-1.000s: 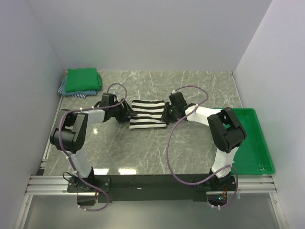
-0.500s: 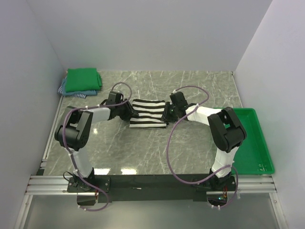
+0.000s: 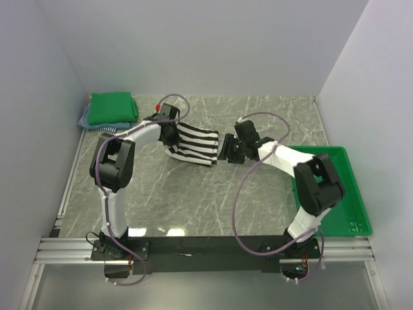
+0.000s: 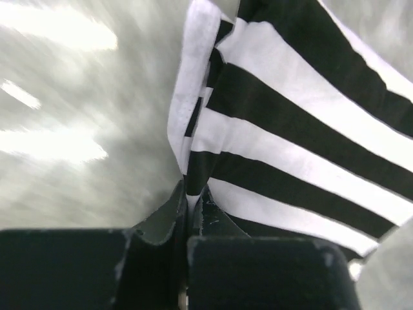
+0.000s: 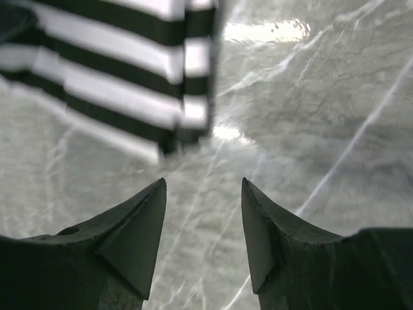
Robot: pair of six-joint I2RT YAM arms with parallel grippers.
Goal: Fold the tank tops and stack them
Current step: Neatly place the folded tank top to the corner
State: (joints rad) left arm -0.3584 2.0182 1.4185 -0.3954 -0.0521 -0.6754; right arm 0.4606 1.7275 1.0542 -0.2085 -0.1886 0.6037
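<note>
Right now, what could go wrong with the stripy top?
1. The left pincer pinches only a thin bit of the striped tank top at its edge, so the cloth might slip out.
2. The right pincer is open and holds nothing, so the top is held from one side only. Its fold may sag and come undone.

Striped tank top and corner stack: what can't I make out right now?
Left wrist view: striped tank top runs off the top and right edges; the fingers hide how much fabric is pinched.
Top view: the left gripper covers that pinch.
Top view: the green tank top covers the stack; the count beneath is unclear.
Right wrist view: blurred stripes, cut by the top edge.
</note>
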